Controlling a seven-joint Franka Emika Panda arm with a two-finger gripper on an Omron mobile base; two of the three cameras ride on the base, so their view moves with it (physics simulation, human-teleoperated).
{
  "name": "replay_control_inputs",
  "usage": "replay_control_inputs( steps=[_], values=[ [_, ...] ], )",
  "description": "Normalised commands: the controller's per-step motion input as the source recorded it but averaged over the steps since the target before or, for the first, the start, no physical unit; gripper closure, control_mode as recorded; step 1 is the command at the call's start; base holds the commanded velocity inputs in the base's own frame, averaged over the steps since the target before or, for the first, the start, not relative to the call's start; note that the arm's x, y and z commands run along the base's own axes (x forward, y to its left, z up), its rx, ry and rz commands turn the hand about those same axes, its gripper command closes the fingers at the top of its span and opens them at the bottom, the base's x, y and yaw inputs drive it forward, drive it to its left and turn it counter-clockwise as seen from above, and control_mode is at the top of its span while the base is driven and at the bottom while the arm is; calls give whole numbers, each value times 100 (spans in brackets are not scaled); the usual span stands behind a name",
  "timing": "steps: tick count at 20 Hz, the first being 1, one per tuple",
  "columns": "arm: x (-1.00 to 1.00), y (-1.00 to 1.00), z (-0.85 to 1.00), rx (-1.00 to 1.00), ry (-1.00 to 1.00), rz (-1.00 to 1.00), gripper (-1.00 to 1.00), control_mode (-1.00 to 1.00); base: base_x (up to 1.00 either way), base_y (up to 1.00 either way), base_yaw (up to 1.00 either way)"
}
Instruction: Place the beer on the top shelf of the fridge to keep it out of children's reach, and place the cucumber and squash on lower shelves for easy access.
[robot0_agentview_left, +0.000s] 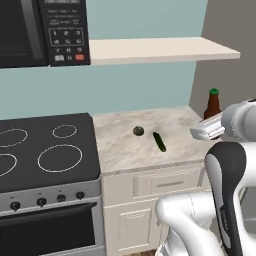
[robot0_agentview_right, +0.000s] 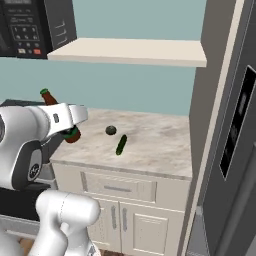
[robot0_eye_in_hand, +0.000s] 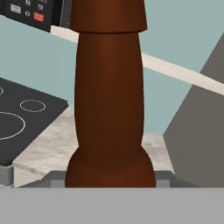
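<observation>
My gripper (robot0_eye_in_hand: 109, 179) is shut on the beer (robot0_eye_in_hand: 109, 87), a brown bottle that stands close in front of the hand camera between the two fingertips. In the base views the beer (robot0_agentview_left: 212, 104) (robot0_agentview_right: 50, 98) leans in the white hand in front of the counter (robot0_agentview_left: 120, 152). The cucumber (robot0_agentview_left: 159, 141) (robot0_agentview_right: 121, 144) lies on the counter's middle, and the squash (robot0_agentview_left: 138, 131) (robot0_agentview_right: 110, 130) sits just behind it to the left. On the right stands the fridge (robot0_agentview_right: 230, 125) with its grey door closed, so the top shelf and lower shelves are hidden.
A black stove (robot0_agentview_left: 45, 150) adjoins the counter on the left, with a microwave (robot0_agentview_left: 40, 30) above it. A cream wall shelf (robot0_agentview_left: 160, 50) hangs over the counter. Drawers and cabinet doors (robot0_agentview_right: 117, 200) sit below the counter edge.
</observation>
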Motion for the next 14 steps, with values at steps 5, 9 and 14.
replay_control_inputs(
  steps=[5, 9, 14],
  values=[
    [0, 0, 0, 0, 0, 0, 100, 100, -81, 0, -1],
    [0, 0, 0, 0, 0, 0, 100, 100, -79, 0, -2],
    [0, 0, 0, 0, 0, 0, 100, 100, -56, -4, -1]
  ],
)
